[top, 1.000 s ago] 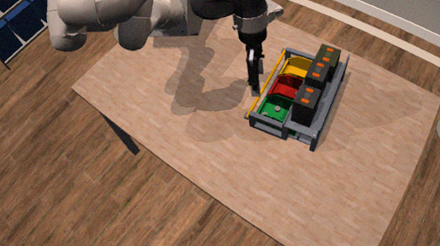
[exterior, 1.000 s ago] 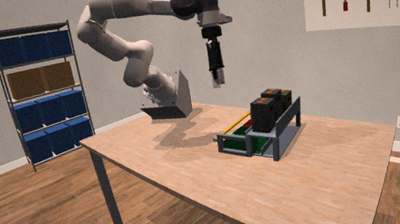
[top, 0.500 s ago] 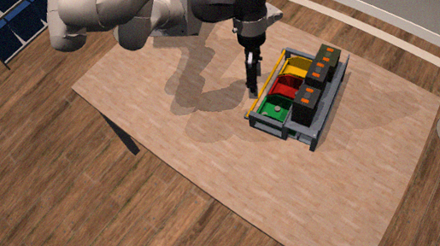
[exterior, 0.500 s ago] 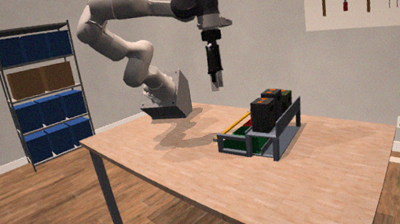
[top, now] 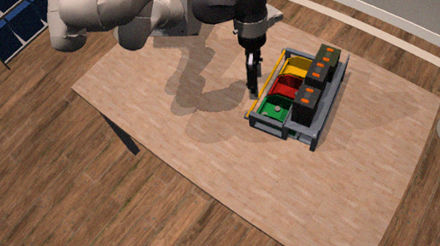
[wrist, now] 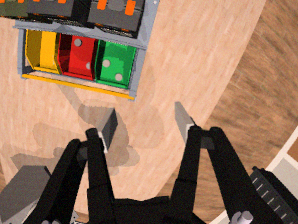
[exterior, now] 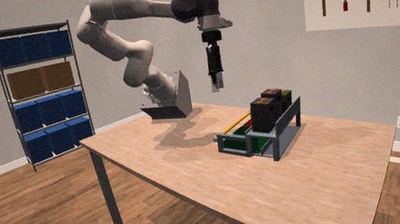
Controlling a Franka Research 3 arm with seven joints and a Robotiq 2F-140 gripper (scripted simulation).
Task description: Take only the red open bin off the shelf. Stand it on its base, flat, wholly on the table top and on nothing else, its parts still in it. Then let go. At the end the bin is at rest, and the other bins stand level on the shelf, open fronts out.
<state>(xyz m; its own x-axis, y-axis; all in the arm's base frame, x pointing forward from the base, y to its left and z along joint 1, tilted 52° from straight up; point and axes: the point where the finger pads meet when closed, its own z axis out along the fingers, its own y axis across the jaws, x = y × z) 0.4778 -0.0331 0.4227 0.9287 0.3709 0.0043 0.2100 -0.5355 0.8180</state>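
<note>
The gripper is hanging high above the table top, its fingers spread partway with only bare wood showing between them; it is gripping nothing. In the wrist view the small grey shelf is sitting at about 11 o'clock from the fingertips, well apart from them.

The red open bin is resting in the shelf's lower tier, the middle of three, with the yellow bin touching or just beside it on one side and the green bin on the other. Pale parts are showing inside the red and green bins. Dark boxes with orange marks are standing on the upper tier right behind and above the bins, and a yellow rail is running along their open fronts.

The risks are likely sitting in that crowding. A finger coming down slightly off toward either neighbour would be pressing on the yellow or green bin wall and could be tipping or dragging it out of level. The yellow rail seems to be blocking a straight pull-out, so the bin probably needs lifting over it; catching the lip could be tilting the bin and spilling its parts. Coming in too far back risks striking the dark boxes overhead. A grip on one thin wall may also be letting the bin swing.
</note>
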